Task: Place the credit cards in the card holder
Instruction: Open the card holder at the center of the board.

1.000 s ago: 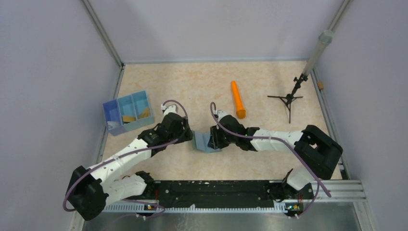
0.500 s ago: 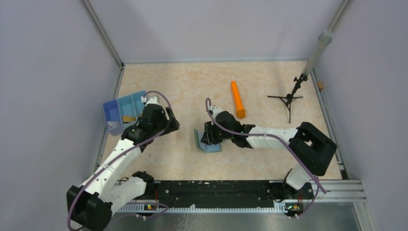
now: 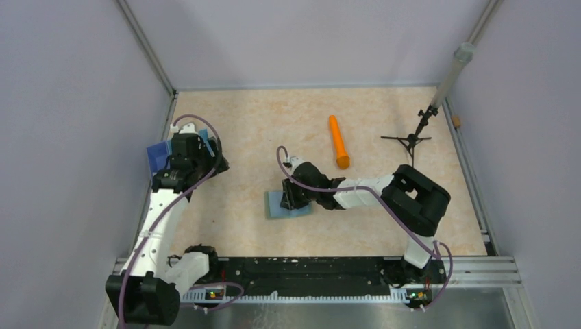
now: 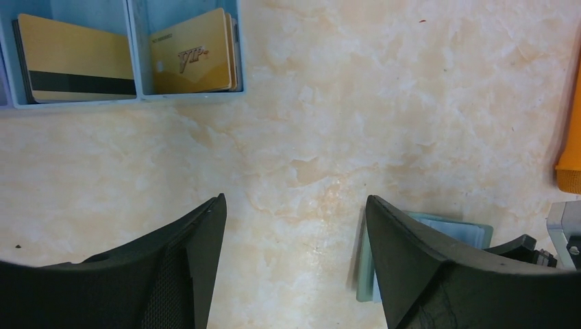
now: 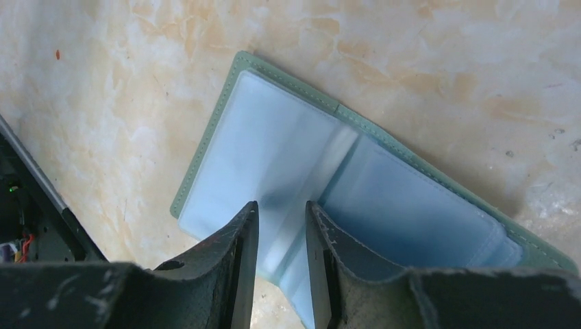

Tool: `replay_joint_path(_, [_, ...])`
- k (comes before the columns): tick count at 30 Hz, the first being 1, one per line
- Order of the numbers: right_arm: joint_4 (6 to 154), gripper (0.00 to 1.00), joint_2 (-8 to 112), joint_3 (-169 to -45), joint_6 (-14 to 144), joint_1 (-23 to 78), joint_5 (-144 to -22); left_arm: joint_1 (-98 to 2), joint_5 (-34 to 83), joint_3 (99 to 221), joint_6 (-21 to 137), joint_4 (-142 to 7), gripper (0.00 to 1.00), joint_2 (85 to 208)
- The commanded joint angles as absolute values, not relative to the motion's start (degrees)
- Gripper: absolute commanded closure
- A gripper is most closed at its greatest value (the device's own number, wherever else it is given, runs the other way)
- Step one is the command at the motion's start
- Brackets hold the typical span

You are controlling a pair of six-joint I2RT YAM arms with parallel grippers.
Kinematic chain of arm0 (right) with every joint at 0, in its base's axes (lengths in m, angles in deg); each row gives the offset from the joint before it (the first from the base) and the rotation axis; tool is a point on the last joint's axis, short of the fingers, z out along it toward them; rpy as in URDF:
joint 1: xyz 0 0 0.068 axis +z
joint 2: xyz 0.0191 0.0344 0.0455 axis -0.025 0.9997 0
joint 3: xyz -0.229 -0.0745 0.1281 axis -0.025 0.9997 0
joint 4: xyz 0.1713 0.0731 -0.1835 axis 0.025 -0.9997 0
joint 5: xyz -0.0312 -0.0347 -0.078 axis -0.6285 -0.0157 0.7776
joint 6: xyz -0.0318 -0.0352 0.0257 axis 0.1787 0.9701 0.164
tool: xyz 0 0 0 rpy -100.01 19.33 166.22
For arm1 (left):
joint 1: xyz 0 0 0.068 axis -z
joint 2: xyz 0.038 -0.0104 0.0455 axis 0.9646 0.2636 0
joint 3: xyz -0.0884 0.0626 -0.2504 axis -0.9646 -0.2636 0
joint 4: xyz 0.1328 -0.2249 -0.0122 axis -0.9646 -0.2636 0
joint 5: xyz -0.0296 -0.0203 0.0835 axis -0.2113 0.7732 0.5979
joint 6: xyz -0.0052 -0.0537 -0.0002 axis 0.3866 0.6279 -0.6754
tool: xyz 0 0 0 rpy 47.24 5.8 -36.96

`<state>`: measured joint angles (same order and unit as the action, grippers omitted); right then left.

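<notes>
The card holder (image 3: 276, 205) lies open on the table, pale blue inside up; it fills the right wrist view (image 5: 411, 205) and peeks out in the left wrist view (image 4: 449, 229). My right gripper (image 3: 292, 195) stands over its middle fold (image 5: 281, 205), jaws a narrow gap apart, a pale sleeve showing between them. The credit cards stand in the blue tray (image 4: 133, 48): one with a dark stripe (image 4: 75, 62), one gold marked VIP (image 4: 195, 55). My left gripper (image 3: 194, 159) hovers open and empty (image 4: 294, 205) near the tray (image 3: 156, 154), which it partly hides.
An orange cylinder (image 3: 338, 140) lies behind the card holder, its end showing in the left wrist view (image 4: 570, 151). A black tripod stand (image 3: 410, 140) is at the back right. Walls close in the table on three sides.
My left arm has left the card holder and swung back left over the tray. My right gripper slid left over the card holder, which went from half-folded to lying open flat.
</notes>
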<state>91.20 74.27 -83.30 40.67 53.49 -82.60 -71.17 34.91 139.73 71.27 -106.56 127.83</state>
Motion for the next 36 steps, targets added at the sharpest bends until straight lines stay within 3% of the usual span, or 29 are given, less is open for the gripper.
replay_joint_path(1, [86.4, 0.69, 76.9, -86.4, 43.2, 54.9, -76.2, -73.3, 33.1, 142.6, 68.3, -107.1, 0.22, 128.8])
replay_joint_path(10, [78.4, 0.65, 77.6, -88.4, 46.4, 58.5, -64.4, -77.1, 33.5, 144.2, 66.8, -107.5, 0.20, 129.8])
replay_joint_path(22, [80.3, 0.57, 70.7, -91.4, 48.8, 58.7, -72.3, -79.7, 33.3, 146.7, 66.7, -104.0, 0.16, 133.7])
replay_joint_path(28, [80.1, 0.54, 69.2, -91.1, 49.4, 58.8, -72.2, -80.2, 27.3, 148.4, 67.5, -102.1, 0.19, 141.8])
replay_joint_path(36, [83.3, 0.53, 68.1, -88.8, 48.9, 58.7, -73.6, -81.1, 29.5, 154.5, 67.6, -102.5, 0.23, 152.3])
